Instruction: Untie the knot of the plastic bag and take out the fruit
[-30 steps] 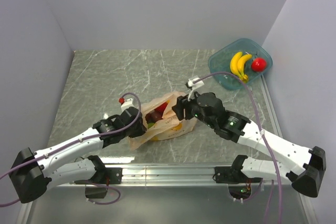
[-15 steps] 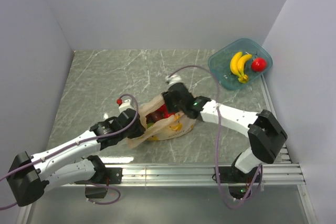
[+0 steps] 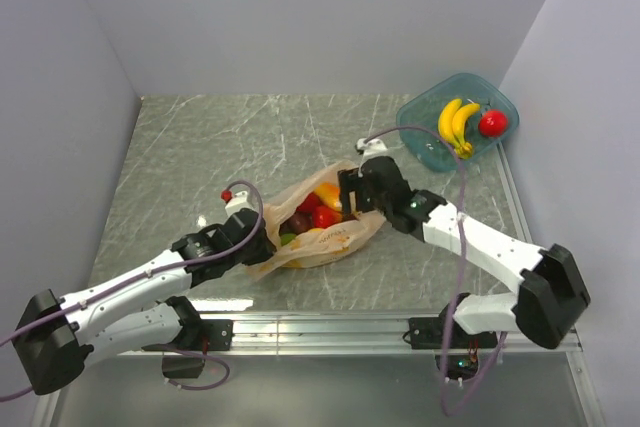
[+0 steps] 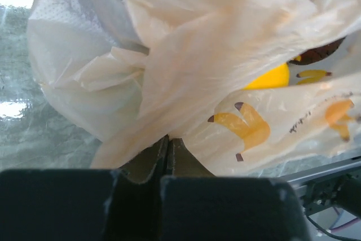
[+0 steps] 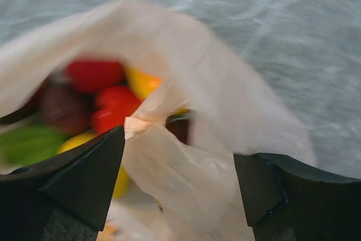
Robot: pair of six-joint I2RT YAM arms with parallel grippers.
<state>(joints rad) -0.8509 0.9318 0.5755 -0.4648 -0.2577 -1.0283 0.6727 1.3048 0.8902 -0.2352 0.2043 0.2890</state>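
Spanning the scene from above, a grey veined table point(image 3: 200, 147) is shown with both arms mounted at its near edge. The left arm point(image 3: 140, 282) is stretched low and forward toward the middle. The right arm point(image 3: 480, 242) is bent at the elbow and reached leftward to the same spot. Between them the plastic bag point(image 3: 345, 235) is laid at the table's centre, its mouth spread wide. A teal tub point(image 3: 412, 125) is set in the far right corner, well apart from the bag, with bananas point(image 3: 455, 125) and a red fruit point(image 3: 491, 124) inside. The left gripper point(image 3: 262, 245) is closed tight on a fold at the bag's near left edge, the plastic being pinched between the shut jaws. The right gripper point(image 3: 348, 197) is held at the bag's far right lip with its jaws wide apart; a loose flap of plastic is draped between them, unclamped. Red, orange, yellow and green fruits point(image 3: 318, 212) are exposed inside the bag.
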